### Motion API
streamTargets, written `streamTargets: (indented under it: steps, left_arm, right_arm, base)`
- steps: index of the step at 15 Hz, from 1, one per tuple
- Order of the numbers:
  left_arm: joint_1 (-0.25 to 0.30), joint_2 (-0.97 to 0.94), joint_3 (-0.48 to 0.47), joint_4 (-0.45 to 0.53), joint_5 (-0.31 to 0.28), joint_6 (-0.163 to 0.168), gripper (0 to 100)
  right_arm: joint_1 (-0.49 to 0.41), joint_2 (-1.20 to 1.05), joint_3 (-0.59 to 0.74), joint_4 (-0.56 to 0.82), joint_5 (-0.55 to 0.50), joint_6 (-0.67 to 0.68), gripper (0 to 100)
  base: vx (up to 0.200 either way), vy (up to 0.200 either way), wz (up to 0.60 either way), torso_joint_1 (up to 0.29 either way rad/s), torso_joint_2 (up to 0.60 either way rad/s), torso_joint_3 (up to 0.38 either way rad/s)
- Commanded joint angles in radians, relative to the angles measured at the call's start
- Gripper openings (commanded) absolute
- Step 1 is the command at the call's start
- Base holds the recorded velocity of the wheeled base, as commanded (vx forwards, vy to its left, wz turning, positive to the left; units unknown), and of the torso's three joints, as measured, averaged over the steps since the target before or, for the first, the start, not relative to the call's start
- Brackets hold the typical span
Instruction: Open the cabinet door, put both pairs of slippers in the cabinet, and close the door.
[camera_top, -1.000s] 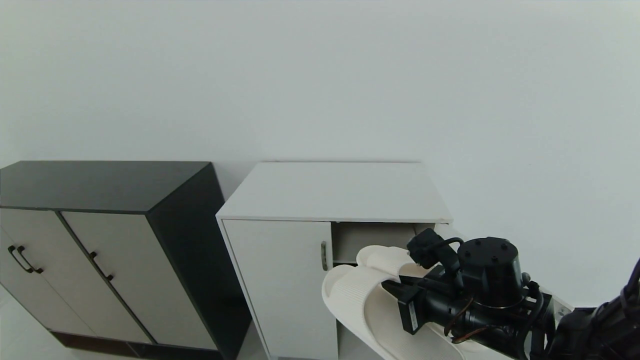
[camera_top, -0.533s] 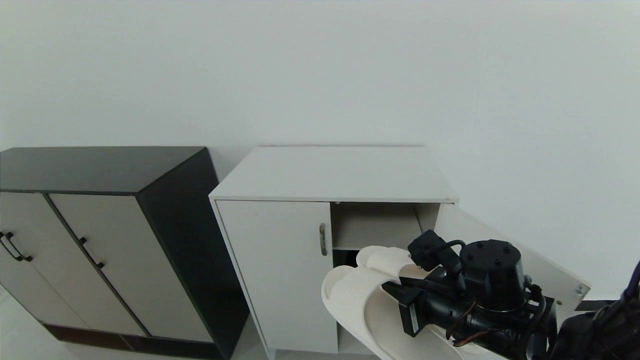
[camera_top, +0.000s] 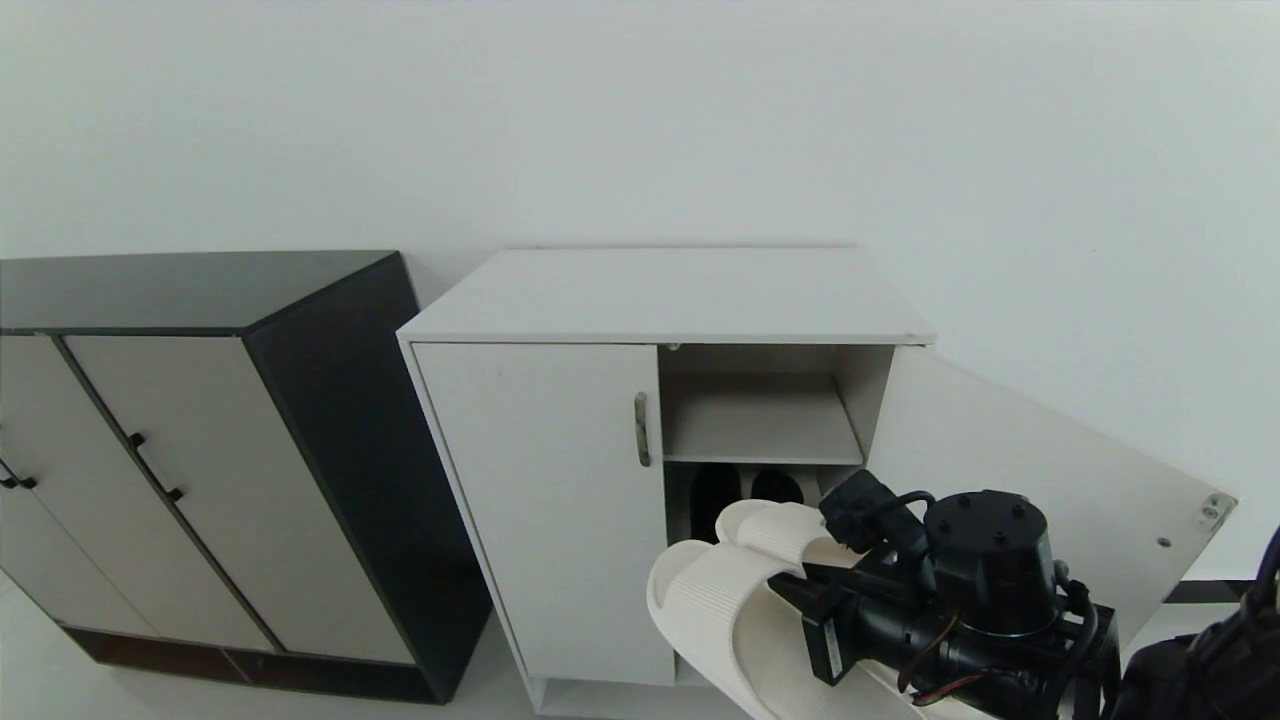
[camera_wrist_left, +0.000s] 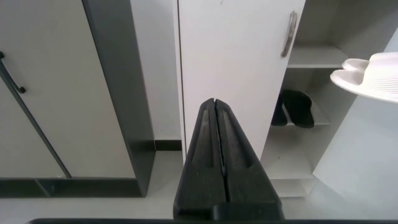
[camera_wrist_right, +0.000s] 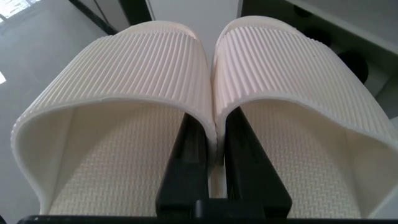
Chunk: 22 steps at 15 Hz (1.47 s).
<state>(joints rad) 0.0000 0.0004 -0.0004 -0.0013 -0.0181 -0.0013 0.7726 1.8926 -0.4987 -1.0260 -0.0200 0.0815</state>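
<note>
Clearly, the right gripper (camera_wrist_right: 214, 134) was clamped on the cream slippers (camera_wrist_right: 143, 81). Its two black fingers (camera_wrist_right: 186, 155) pinched the adjoining inner edges of the pair, which sat side by side with their ribbed straps pointing away from the wrist. In the head view the pair was held in the air just in front of the white cabinet (camera_top: 660, 295), toes toward its open right-hand half. The cabinet's right door (camera_top: 1010, 470) stood swung wide open. The left door (camera_top: 540, 500) was shut, with a metal handle (camera_top: 640, 428) at its inner edge. Inside, a shelf (camera_top: 760, 420) divided the space, and a dark pair of slippers (camera_top: 745, 490) lay on the level beneath it, toes toward the back. The left gripper (camera_wrist_left: 214, 112) had its fingers pressed flat together — it hung low, facing the shut left door. A black cabinet (camera_top: 200, 290) with pale doors stood just beside the white one, on the robot's left.
</note>
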Motion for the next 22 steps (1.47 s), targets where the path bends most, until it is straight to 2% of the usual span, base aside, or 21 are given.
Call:
streamTargets:
  steps: [1,11,16,19,20,21,22]
  left_arm:
    - [0.0,0.0,0.0,0.0,0.0,0.0,0]
    - [0.0,0.0,0.0,0.0,0.0,0.0,0]
    - [0.0,0.0,0.0,0.0,0.0,0.0,0]
    - [0.0,0.0,-0.001,0.0,0.0,0.003,0]
    - [0.0,0.0,0.0,0.0,-0.002,0.018,0]
    - [0.0,0.0,0.0,0.0,-0.002,0.018,0]
    - [0.0,0.0,0.0,0.0,-0.002,0.017,0]
  right_arm:
    - [0.004,0.037,-0.007,-0.011,0.0,0.0,0]
    - [0.007,0.048,0.019,-0.08,-0.001,-0.022,0]
    - [0.007,0.051,0.025,-0.105,-0.003,-0.043,0]
    - [-0.002,0.057,-0.012,-0.16,-0.044,-0.065,0]
    - [0.007,0.042,-0.103,-0.043,-0.181,-0.062,0]
    - [0.022,0.03,-0.208,0.119,-0.288,-0.034,0]
    - [0.028,0.025,-0.247,0.175,-0.313,-0.008,0]
  base:
    - [0.0,0.0,0.0,-0.173,0.49,0.305]
    - [0.0,0.0,0.0,-0.152,0.48,0.324]
    - [0.0,0.0,0.0,-0.079,0.45,0.369]
    - [0.0,0.0,0.0,-0.017,0.16,0.147]
    - [0.0,0.0,0.0,-0.002,0.05,0.051]
    - [0.0,0.0,0.0,0.0,0.0,0.0]
    - [0.0,0.0,0.0,0.0,0.0,0.0]
